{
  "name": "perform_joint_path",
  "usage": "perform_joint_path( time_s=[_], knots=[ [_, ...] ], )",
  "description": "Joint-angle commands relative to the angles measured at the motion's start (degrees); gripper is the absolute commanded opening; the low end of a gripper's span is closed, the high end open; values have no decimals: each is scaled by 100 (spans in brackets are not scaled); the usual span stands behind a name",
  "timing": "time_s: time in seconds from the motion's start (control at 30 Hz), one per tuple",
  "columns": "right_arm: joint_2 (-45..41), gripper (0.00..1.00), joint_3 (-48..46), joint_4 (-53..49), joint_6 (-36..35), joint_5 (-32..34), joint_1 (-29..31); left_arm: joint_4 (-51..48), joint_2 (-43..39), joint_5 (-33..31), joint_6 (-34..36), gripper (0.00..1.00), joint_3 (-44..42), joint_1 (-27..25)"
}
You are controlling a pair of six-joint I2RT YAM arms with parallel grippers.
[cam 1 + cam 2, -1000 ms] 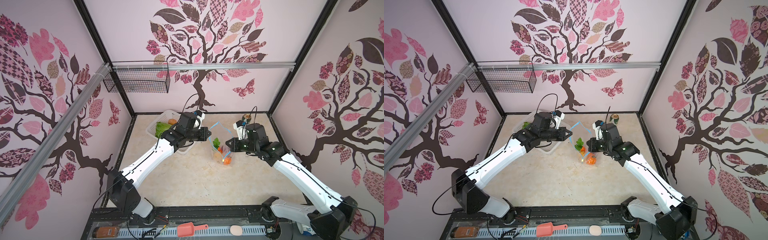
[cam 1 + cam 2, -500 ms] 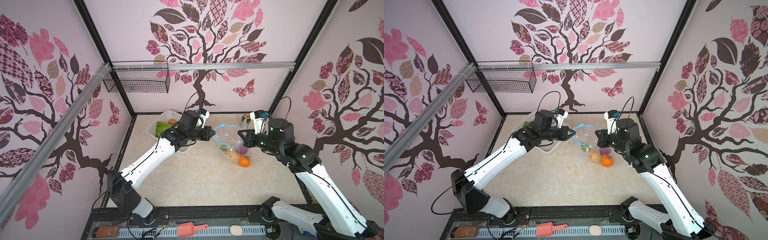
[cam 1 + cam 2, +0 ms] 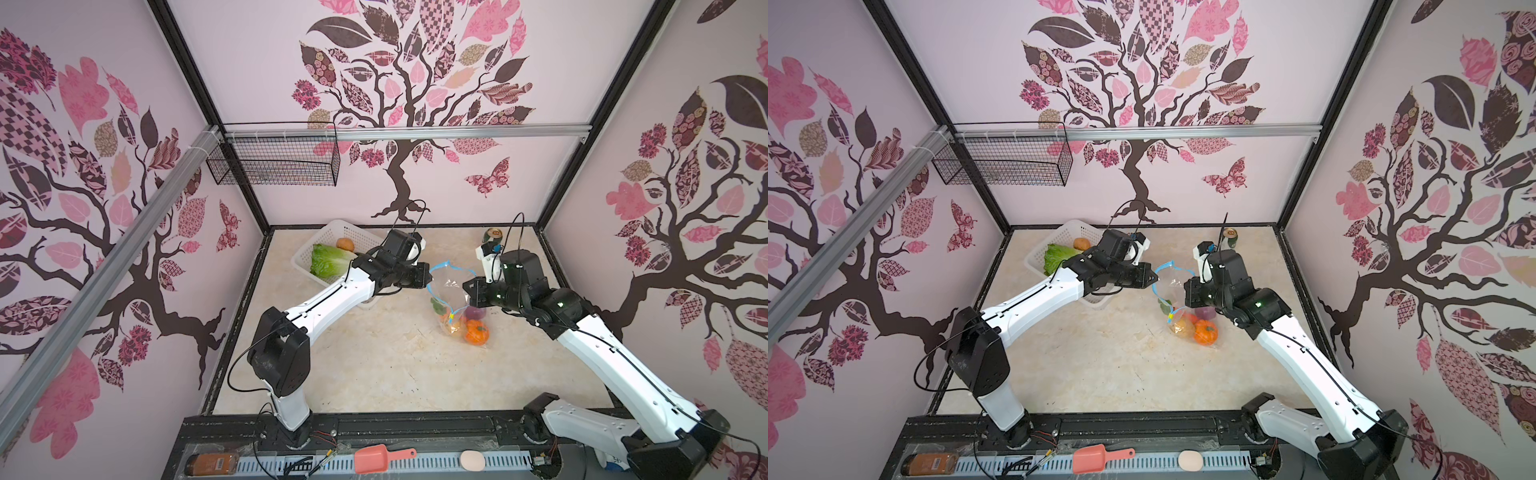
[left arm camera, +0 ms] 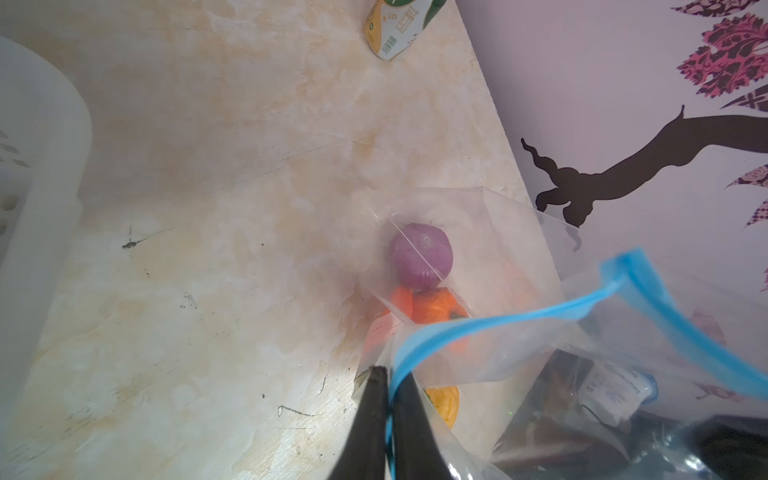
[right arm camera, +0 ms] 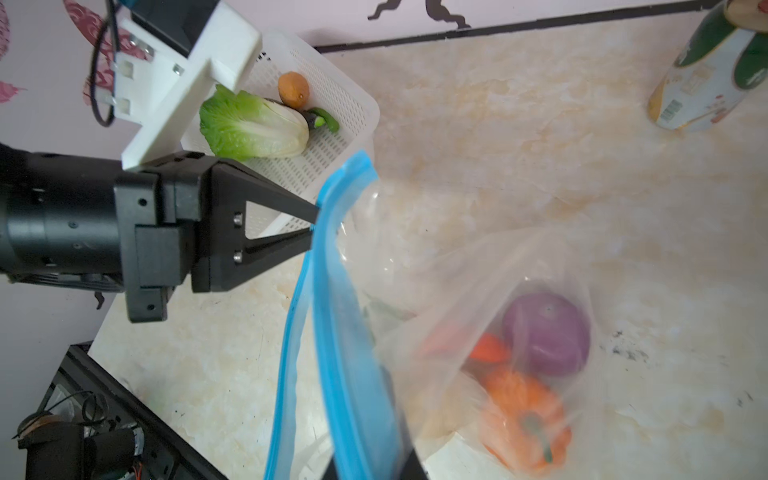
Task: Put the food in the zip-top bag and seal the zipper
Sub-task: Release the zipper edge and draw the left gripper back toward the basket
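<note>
Eggplant (image 5: 318,119) in right wrist view alone

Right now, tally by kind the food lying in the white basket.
napa cabbage: 1
potato: 1
eggplant: 1
Total in the white basket: 3
</note>
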Motion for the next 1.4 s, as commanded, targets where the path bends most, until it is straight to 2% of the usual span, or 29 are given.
perform_joint_path(
  time_s=[0.0,0.07,0.1,0.2,0.33,0.37,0.4,0.43,0.67,0.83,0.9,1.07,1.37],
  knots=[
    [39,0,-246,475,105,275,6,-86,-319,-228,182,63,127,232],
    [27,0,-318,597,123,467,-16,-127,-442,-429,320,77,13,392],
    [24,0,-351,666,131,551,-33,-126,-455,-501,410,79,-28,487],
    [63,0,-429,956,188,620,-177,-143,-311,-772,734,80,-17,733],
    [82,0,-618,1410,390,431,-524,-207,267,-785,839,81,340,962],
    [90,0,-676,1532,440,393,-606,-183,419,-796,890,88,462,963],
    [99,0,-711,1614,463,382,-651,-179,593,-817,925,89,567,963],
    [116,0,-733,1688,474,387,-696,-198,761,-846,945,98,731,957],
    [144,0,-846,1837,431,445,-842,-714,2029,-1267,1183,97,2005,960],
    [161,0,-818,1895,409,350,-879,-987,2565,-757,1200,93,2558,907],
    [192,0,-783,1906,404,322,-878,-1055,2518,-608,1265,92,2453,804],
    [293,0,-744,1995,404,193,-887,-818,1746,-584,1160,92,980,498],
    [598,0,-627,2051,360,-38,-888,-516,14,-445,540,92,-1393,391]
  ],
)
